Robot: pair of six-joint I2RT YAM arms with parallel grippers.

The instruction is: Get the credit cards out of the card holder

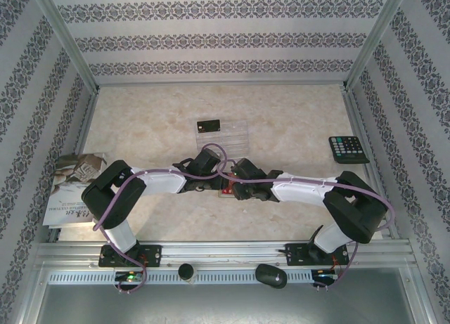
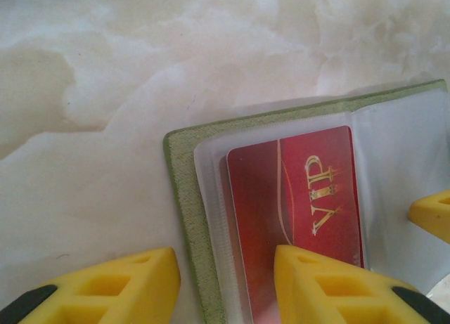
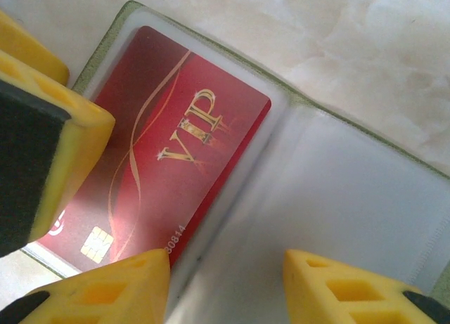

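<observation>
Sitting half-open, gripping nothing: left fingers (image 2: 133,285) straddle the card holder (image 2: 184,197) edge, one tip on the red VIP card (image 2: 295,190); right fingers (image 3: 119,289) straddle that card's edge.

Red, gold-lettered card (image 3: 162,127); olive-green holder (image 2: 184,197)

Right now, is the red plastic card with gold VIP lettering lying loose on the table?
No, the red card sits inside a clear sleeve of the open olive-green folding card holder.

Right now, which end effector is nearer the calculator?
Right. The right end effector is at the card holder on the calculator side; the left end effector sits farther left.
</observation>
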